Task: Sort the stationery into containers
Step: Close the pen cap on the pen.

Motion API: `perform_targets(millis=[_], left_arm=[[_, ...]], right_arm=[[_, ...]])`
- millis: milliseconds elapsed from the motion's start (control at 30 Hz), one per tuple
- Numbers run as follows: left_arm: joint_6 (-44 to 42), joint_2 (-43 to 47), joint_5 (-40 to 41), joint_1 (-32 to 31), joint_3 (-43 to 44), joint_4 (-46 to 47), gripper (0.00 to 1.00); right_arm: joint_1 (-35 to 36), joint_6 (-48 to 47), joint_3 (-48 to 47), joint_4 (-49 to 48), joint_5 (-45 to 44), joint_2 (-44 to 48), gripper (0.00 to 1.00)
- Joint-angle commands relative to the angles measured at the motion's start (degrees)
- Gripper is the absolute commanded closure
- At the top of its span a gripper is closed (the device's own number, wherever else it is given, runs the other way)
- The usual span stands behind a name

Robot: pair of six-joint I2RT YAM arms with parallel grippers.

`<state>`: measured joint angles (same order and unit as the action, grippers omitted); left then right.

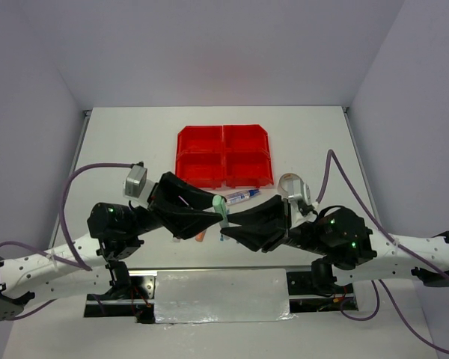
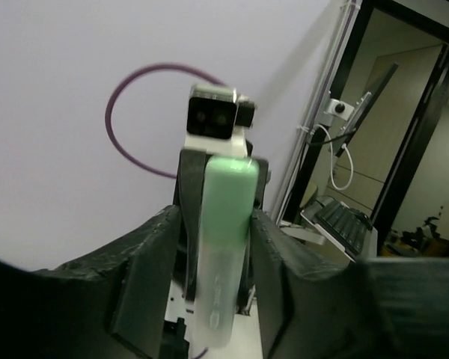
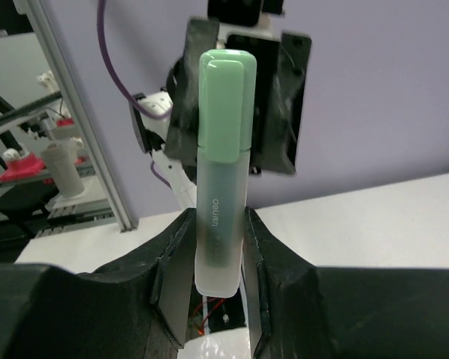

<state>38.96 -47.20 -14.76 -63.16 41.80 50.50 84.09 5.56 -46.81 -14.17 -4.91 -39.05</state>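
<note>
The green highlighter (image 3: 221, 202) hangs above the table, just short of the red bins (image 1: 223, 153). Both arms reach inward and meet fingertip to fingertip. Its long axis runs upright between the two grippers. The right gripper (image 3: 215, 224) clamps its translucent body. Its cap sits between the slightly parted left gripper (image 2: 215, 217) jaws.

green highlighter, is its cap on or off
On: right wrist view shows the cap seated on the highlighter body, held in the right gripper.
</note>
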Motion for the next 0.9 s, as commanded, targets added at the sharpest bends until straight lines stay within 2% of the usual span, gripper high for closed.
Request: perform_targets(millis=[0,267,433,700,867], left_arm=[[-0.99,-1.05,-2.90,-0.21,1.26,0.92,0.45],[-1.52,-0.61,-3.17,-0.21,1.27,0.74,0.32],[-2.22,-0.17,-2.82,-0.13,1.79,-0.40,0.37],[-3.54,0.09,-3.25,-0.21,3.37,-2.25,0.32],[-4.59,0.88,-2.90,-0.13,3.81,-2.86,0.33]], right_arm=[[-0.16,-1.61,-4.26,-4.72,1.04,1.17,1.00],[-0.16,-0.99,-5.57,-3.67,0.25,0.20,1.00],[-0.25,-0.90,-5.22,-3.67,-0.36,-0.24,1.00],[-0.16,0.06,-5.22,-2.00,-1.86,-2.17,1.00],[-0.25,0.76,-4.87,-1.56,-2.48,-2.61,1.00]])
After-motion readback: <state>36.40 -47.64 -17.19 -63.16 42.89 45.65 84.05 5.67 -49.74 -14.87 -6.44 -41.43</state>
